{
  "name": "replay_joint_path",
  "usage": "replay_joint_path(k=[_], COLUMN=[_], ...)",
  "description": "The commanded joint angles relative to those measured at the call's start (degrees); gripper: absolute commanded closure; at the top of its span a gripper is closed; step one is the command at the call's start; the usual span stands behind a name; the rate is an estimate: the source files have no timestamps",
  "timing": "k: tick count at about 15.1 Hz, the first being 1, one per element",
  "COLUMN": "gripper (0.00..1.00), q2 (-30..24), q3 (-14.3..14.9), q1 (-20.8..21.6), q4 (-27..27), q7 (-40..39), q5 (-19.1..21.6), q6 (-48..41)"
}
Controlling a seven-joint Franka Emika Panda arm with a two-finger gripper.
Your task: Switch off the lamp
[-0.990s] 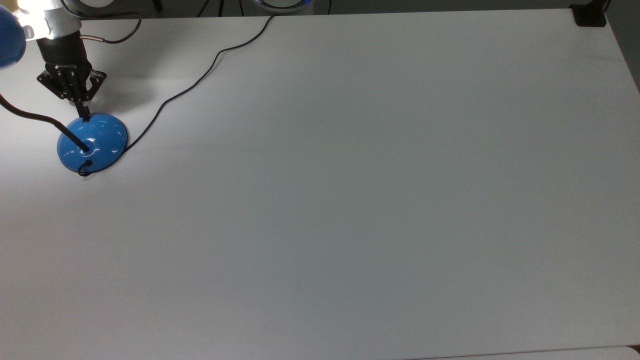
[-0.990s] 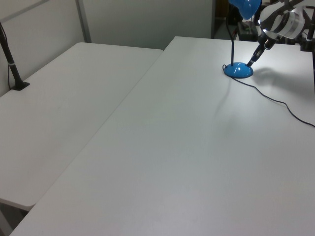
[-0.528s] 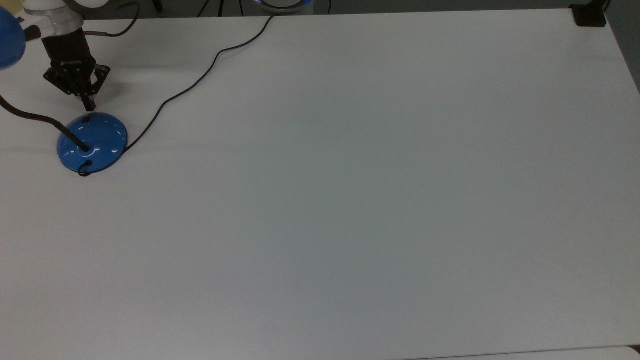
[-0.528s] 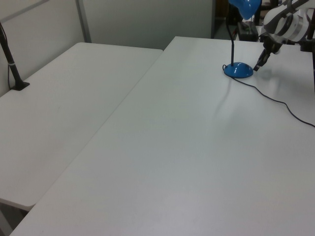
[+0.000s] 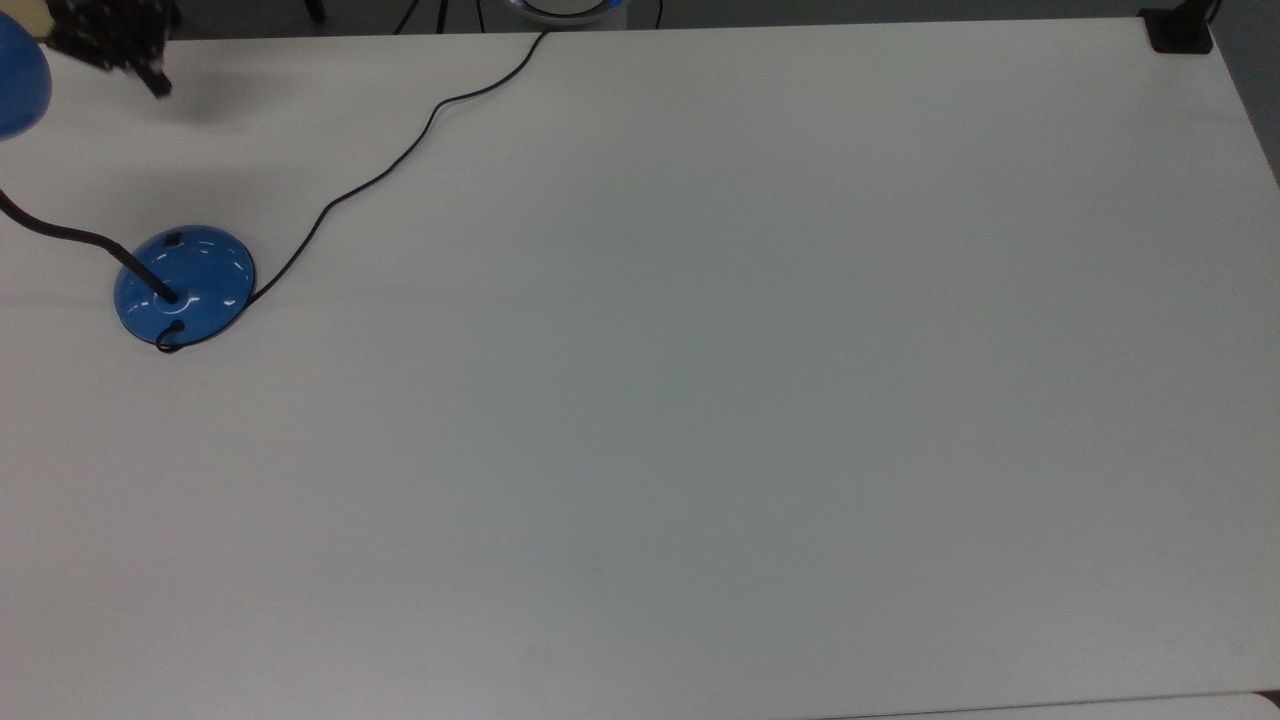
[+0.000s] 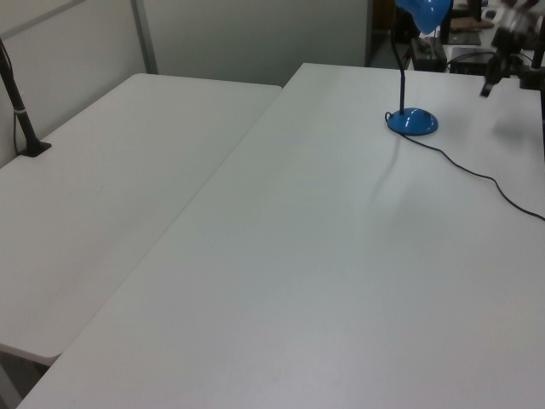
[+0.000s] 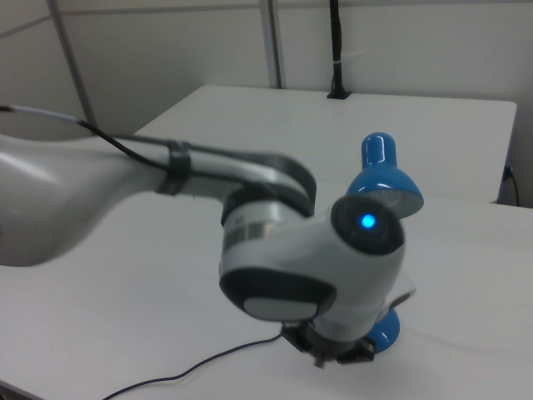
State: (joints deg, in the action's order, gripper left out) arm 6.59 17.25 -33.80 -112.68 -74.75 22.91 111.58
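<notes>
Fingers look pinched together with nothing between them, and the gripper [image 5: 155, 85] has pulled up and well away from the switch [image 5: 172, 239] it was pressing a second ago. The lamp [image 5: 185, 285] sits near the worktop [image 5: 700, 400] corner at the top view's left, and the glow around it is gone, so I'd guess it's off.

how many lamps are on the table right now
1. The lamp stands near the top view's left edge, its cord trailing to the table's far edge.
</notes>
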Motion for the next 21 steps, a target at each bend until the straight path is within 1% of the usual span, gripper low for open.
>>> replay_joint_path(k=[1, 3, 5, 7, 8, 9, 11, 13, 15, 17, 18, 19, 20, 21], gripper=[1.0, 1.0, 1.0, 1.0, 1.0, 0.97, 0.97, 0.97, 0.97, 0.95, 0.92, 0.88, 0.85, 0.78], q2=[-1.9, -2.0, -3.2, -5.1, -6.1, -6.8, -7.1, -7.0, -7.0, -6.3, -6.2, -6.2, -6.1, -6.0], q3=[0.1, 0.1, -0.8, -2.7, -3.8, -5.2, -7.7, -9.2, -10.0, -10.1, -10.1, -10.1, -10.1, -10.2], q1=[-2.3, -2.2, -1.3, 2.1, 3.6, 5.2, 8.5, 13.4, 20.5, 26.4, 28.4, 29.4, 29.6, 29.8], q4=[12.4, 18.8, 23.4, 25.7, 26.4, 26.6, 29.2, 29.6, 29.5, 28.7, 27.8, 27.0, 26.3, 25.6], q7=[2.7, 9.5, 19.7, 32.1, 37.8, 43.2, 52.5, 60.5, 67.7, 71.8, 71.6, 71.3, 70.2, 67.2], q5=[-2.4, -2.3, -1.6, -0.9, -1.1, -1.5, -2.5, -5.2, -9.1, -13.0, -14.2, -14.9, -15.7, -17.4], q6=[-22.3, -31.2, -35.5, -35.7, -35.5, -35.1, -34.9, -32.8, -27.0, -22.6, -20.5, -19.0, -18.5, -18.5])
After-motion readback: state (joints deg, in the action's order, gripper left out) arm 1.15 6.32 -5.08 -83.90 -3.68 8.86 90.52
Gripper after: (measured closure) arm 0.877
